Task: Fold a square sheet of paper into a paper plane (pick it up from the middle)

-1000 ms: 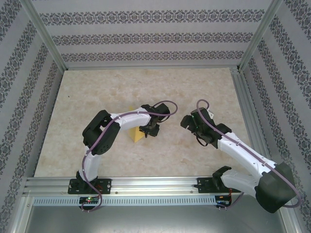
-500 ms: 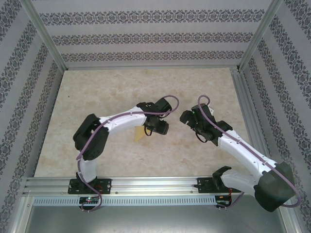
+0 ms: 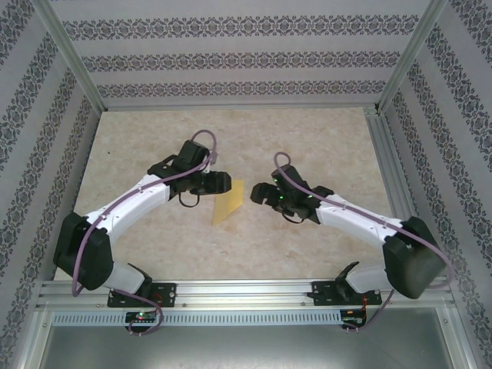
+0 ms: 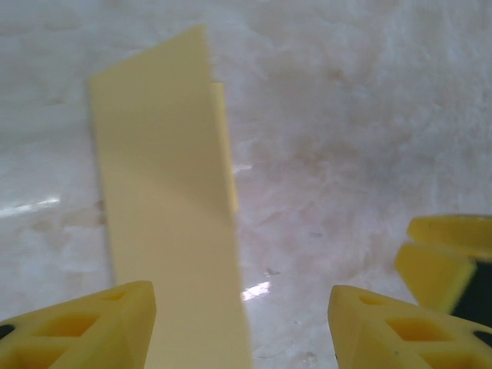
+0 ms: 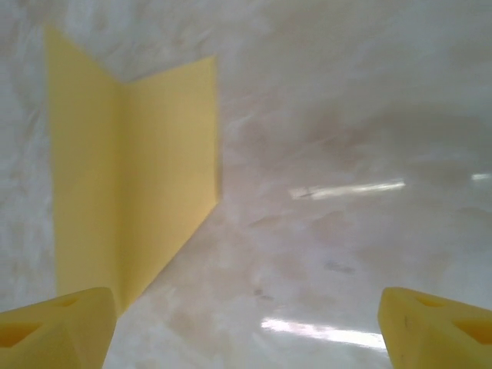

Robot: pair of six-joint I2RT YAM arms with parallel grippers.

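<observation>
Plainly, the square sheet of paper [image 3: 227,203] lies creased on the desk [image 3: 307,138]. The left pincer [image 3: 219,183] and the right pincer [image 3: 261,193] flank it, both gaping, gripping nothing.

Bottom of the left wrist view: the folded yellow-orange sheet of paper [image 4: 169,215] runs off the frame between the cropped yellow fingers [image 4: 84,327] of the left claw [image 4: 240,315]. A blurred yellow shape [image 4: 442,261], cut by the right edge, belongs to the right claw. Right wrist view, lower left: a fingertip [image 5: 54,330] of the right claw [image 5: 246,323] hides the sheet's bottom edge.
</observation>
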